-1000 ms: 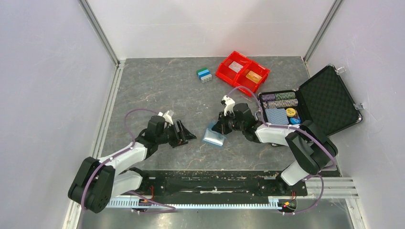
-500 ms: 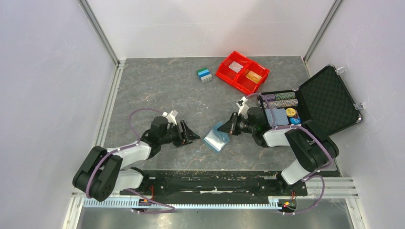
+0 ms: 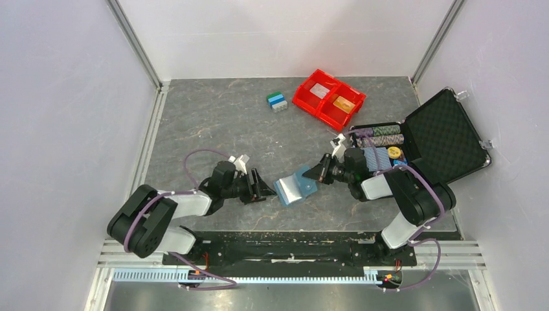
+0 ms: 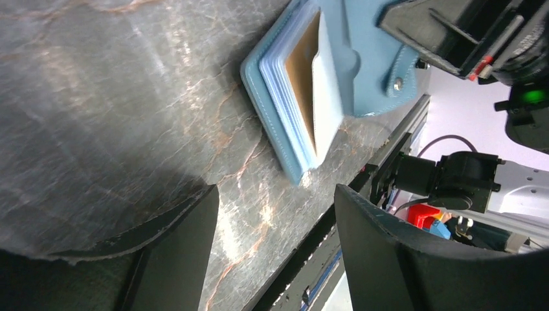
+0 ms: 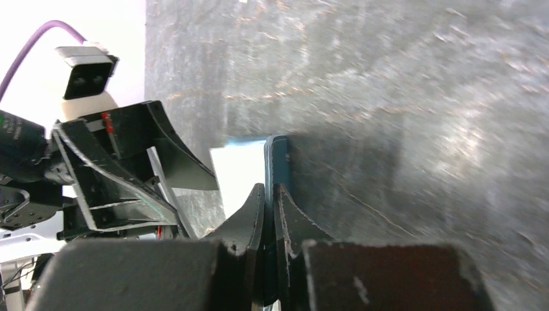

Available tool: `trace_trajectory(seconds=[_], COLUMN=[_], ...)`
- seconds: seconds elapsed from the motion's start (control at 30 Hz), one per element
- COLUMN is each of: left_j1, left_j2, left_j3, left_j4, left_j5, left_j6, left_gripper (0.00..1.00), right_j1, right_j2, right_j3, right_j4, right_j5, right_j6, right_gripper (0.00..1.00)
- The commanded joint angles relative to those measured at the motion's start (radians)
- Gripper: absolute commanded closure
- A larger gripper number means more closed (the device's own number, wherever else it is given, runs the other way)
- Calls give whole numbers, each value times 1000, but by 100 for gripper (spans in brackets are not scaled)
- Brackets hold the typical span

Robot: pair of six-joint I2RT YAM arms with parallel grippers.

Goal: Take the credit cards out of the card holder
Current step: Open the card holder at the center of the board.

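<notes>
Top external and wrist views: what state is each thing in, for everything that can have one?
card holder: on the table, its flap pulled up.
right gripper: shut on the card holder's flap.
left gripper: open, empty, beside the card holder.
whitish credit card: in the red bin's left compartment.
orange credit card: in its right compartment.
black case: lid open.

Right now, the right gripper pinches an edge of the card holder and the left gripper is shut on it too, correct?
Not quite. The left gripper is open, short of the card holder, as the left wrist view shows. The right gripper does pinch its edge.
</notes>
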Motion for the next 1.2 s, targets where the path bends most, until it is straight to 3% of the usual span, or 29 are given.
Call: trace_trajectory(seconds=[0.0, 0.57, 0.8, 0.93, 1.17], left_j1=[-32, -76, -75, -75, -76], left_j2=[59, 258, 285, 287, 265], left_j3=[26, 87, 83, 78, 39], left_j4=[103, 271, 314, 326, 406], left_j5=[-11, -19, -9, -3, 11], left_j6=[-31, -70, -85, -89, -115], left_gripper=[27, 30, 36, 47, 47], right_j1=[-27, -29, -29, -29, -28], right_j2=[28, -18, -21, -23, -16], right_j3=[-58, -95, -96, -95, -96], right_j4=[-13, 10, 11, 12, 15], right_j5=[-14, -23, -21, -17, -13], right_j6=[-34, -32, -30, -25, -20], right_gripper=[100, 100, 100, 100, 100])
